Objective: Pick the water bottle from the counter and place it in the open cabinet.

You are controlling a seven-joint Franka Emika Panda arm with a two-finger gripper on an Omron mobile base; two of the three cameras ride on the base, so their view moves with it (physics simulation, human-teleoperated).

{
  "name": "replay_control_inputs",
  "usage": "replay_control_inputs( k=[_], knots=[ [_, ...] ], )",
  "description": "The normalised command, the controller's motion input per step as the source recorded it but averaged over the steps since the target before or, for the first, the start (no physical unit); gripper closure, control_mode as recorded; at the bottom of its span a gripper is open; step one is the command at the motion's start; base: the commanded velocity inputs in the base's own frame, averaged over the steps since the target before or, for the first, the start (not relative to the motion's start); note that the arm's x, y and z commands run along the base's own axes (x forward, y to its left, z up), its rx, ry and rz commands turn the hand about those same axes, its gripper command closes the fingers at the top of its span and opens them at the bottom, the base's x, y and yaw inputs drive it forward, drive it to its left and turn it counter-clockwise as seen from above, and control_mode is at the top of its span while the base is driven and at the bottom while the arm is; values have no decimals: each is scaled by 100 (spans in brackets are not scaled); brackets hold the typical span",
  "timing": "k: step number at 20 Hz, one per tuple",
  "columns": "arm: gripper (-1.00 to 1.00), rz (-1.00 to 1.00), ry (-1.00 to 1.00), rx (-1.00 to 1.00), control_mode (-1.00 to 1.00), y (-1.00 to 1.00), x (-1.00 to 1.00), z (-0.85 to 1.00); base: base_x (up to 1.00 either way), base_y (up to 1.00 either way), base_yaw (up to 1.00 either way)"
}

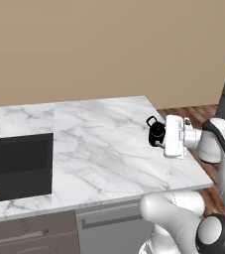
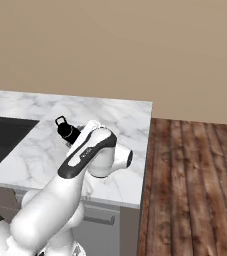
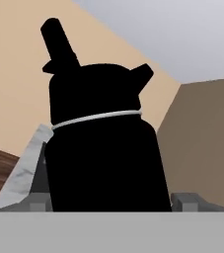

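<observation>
Hand (image 1: 159,136) clamped on the water bottle (image 1: 156,132), above the counter (image 1: 99,149) near its right edge

White rounded arm (image 2: 55,200) segments are showing, dark joint bands behind the claw (image 1: 159,136), whose boxy hand is gleaming white.

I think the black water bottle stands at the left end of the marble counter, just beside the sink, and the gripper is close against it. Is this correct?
Not quite. The water bottle is near the right end of the marble counter, far from the sink, as the left base view shows. The gripper is indeed close against it.
</observation>
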Motion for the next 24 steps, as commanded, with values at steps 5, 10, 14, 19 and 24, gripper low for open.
replay_control_inputs(
  k=[5, 10, 14, 19, 24],
  knots=[
    [100, 0, -19, 0, -100, 0, -41, 30, 0, 0, 0],
    [100, 0, -22, 0, -100, 0, -47, 27, 0, 0, 0],
    [100, 0, -26, 0, -100, 0, -55, 22, 0, 0, 0],
    [100, 0, -27, 0, -100, 0, -60, 22, 0, 0, 0],
    [100, 0, -26, 0, -100, 0, -57, 15, 0, 0, 0]
  ],
)
